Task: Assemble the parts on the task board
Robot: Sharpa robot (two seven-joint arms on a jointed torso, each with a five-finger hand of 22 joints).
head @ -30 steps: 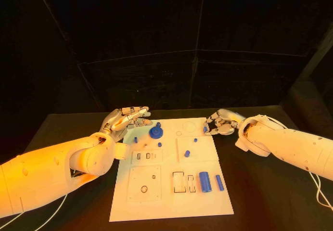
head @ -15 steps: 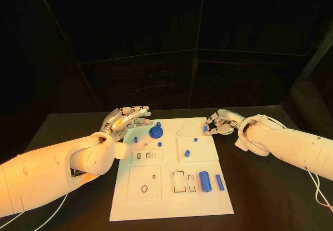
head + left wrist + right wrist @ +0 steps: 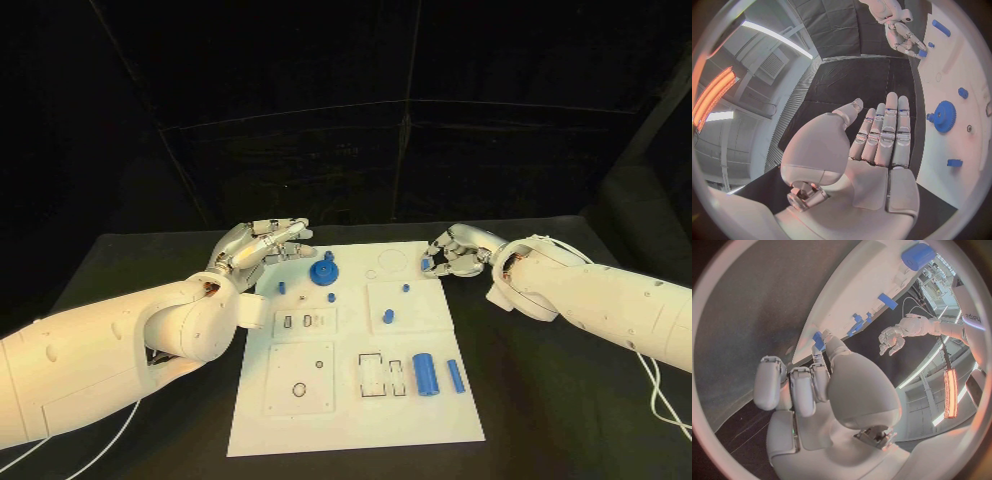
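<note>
A flat white rectangular task board (image 3: 361, 400) lies in the middle of the black surface (image 3: 548, 400), with small blue plastic parts scattered over it. Near the far left corner of the board sits a round blue toothed gear (image 3: 325, 274), with a few short blue pegs (image 3: 332, 299) just beside it; toward the near right part lie a thick blue cylinder (image 3: 427, 376) and, just beside it, a slimmer blue rod (image 3: 456, 377), both lying flat next to some rectangular cut-outs. The left hand (image 3: 264, 246) hangs at the far left corner of the board, its silver fingers (image 3: 887, 131) stretched out side by side and holding nothing, close to the gear but apart from it. The right hand (image 3: 459, 254) sits at the far right edge of the board with its fingers curled in, pinching a small blue piece (image 3: 427, 266) at its fingertips (image 3: 824, 347), right against the board's edge.
</note>
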